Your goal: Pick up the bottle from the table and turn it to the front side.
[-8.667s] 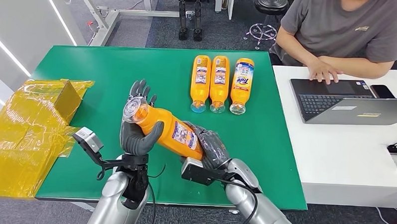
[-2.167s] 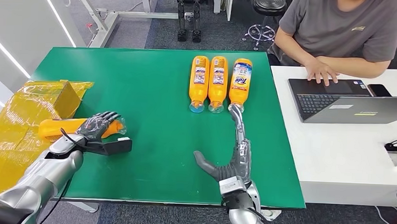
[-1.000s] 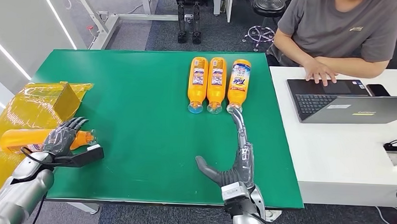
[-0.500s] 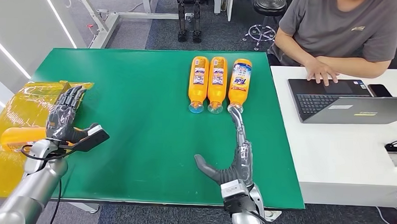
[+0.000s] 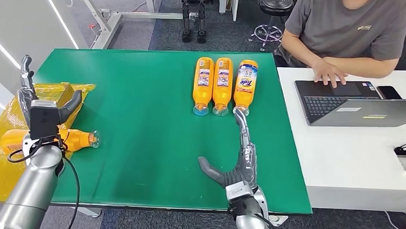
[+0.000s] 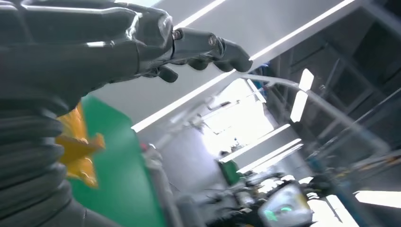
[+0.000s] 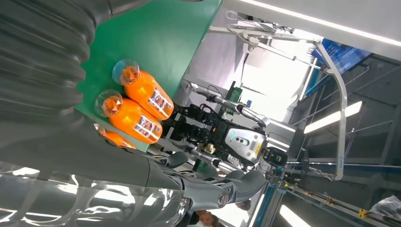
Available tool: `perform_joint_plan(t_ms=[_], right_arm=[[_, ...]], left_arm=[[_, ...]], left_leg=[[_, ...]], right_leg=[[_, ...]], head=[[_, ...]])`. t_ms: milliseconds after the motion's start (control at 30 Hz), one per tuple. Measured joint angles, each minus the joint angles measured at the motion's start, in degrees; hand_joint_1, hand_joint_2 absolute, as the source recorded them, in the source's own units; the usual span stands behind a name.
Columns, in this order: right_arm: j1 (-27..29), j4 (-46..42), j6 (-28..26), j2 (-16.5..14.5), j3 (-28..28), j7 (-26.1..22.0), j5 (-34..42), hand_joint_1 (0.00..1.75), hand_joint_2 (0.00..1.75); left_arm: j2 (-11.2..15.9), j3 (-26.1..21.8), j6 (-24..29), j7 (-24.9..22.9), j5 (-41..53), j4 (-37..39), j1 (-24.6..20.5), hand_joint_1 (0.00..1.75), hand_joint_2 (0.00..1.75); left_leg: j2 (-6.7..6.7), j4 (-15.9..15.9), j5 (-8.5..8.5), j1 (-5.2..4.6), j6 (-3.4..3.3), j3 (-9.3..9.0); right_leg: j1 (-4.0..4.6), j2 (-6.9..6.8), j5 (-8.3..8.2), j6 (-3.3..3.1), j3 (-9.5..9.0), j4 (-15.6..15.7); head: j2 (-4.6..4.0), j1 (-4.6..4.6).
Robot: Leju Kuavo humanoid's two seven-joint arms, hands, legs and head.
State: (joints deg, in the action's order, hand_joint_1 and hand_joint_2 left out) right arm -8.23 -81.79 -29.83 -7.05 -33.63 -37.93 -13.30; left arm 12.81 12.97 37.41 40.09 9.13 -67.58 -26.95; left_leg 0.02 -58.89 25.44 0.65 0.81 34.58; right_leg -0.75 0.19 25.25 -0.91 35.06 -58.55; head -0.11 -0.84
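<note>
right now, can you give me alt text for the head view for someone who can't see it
A robot's left hand is raised, open, above an orange bottle lying at the green table's left edge beside yellow wrapping. Its right hand is held up, open, reaching toward three more bottles. A person types on a laptop.

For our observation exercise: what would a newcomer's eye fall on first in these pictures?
Probably the three orange bottles lying side by side at the far edge of the green table. Next, the right hand, open, reaching toward them, and the left hand, raised open above a lone orange bottle at the table's left edge.
</note>
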Motion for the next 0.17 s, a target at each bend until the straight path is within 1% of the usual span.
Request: perform_joint_plan(t_ms=[100,167], right_arm=[[-0.35,0.35,-0.08,-0.18,-0.07,-0.08,0.26,0.0,1.75],[-0.44,0.44,-0.09,-0.25,-0.1,-0.11,0.35,0.0,1.75]], left_arm=[[-1.54,0.58,-1.33,0.11,-2.88,-4.61,0.48,0.0,1.75],[-2.18,0.88,-1.99,0.12,-3.59,-6.19,0.69,0.0,1.75]], left_leg=[[-0.01,-0.01,0.0,0.0,-0.01,0.02],[0.0,-0.02,0.0,0.0,-0.01,0.02]], right_leg=[[0.0,-0.01,-0.01,0.01,0.0,0.0],[-0.01,0.0,-0.01,0.01,0.01,0.0]], head=[[0.0,0.01],[0.0,0.01]])
